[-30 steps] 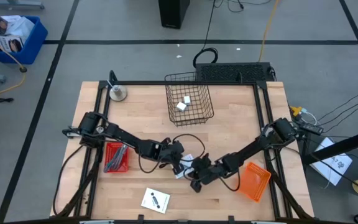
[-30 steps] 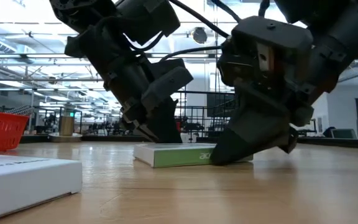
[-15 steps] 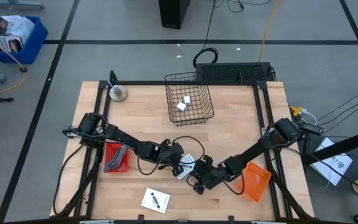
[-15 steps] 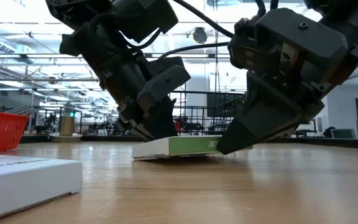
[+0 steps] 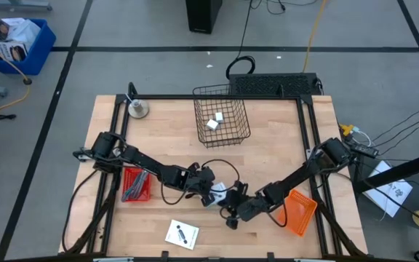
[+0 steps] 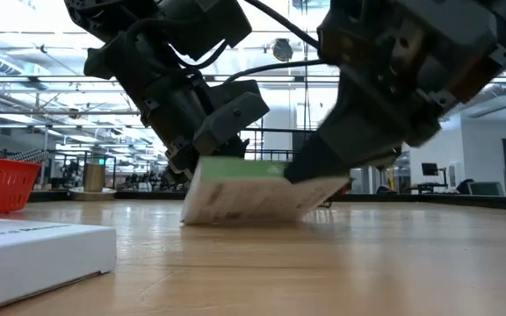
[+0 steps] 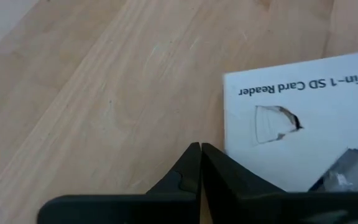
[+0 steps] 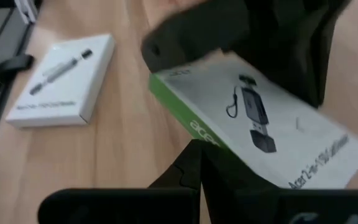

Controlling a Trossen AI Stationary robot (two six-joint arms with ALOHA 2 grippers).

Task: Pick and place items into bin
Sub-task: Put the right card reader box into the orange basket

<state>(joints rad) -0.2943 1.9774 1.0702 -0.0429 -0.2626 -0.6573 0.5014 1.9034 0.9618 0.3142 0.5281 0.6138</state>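
A flat white box (image 5: 222,195) with a green side and a card-reader picture stands tilted between my two grippers at the table's middle front. Its green side (image 6: 235,167) is raised and its far long edge rests on the wood. My left gripper (image 7: 199,148) is shut at the box's left end. My right gripper (image 8: 197,152) is shut under the green side. A second white box (image 5: 182,234) lies flat near the front edge. The wire bin (image 5: 221,120) stands at the back with small white blocks inside. My left gripper's shut fingers (image 6: 202,156) stand against the box's left end (image 7: 229,146), slanting down from the table's left. Whether they touch it I cannot tell. My right gripper's shut fingertips (image 8: 194,168) sit under the box's green long side (image 8: 191,127), slanting down from the table's near right. That side is propped up while the opposite edge (image 6: 253,219) stays on the table.
A red tray (image 5: 135,183) with tools sits in front of my left arm. An orange tray (image 5: 298,212) sits at the front right. A grey round object (image 5: 138,109) stands at the back left. Bare wood lies between the box and the bin.
My right gripper has risen a little and rolled, still shut. The box, which lay flat, has tipped up: its green near side has lifted while its far edge stayed on the table.
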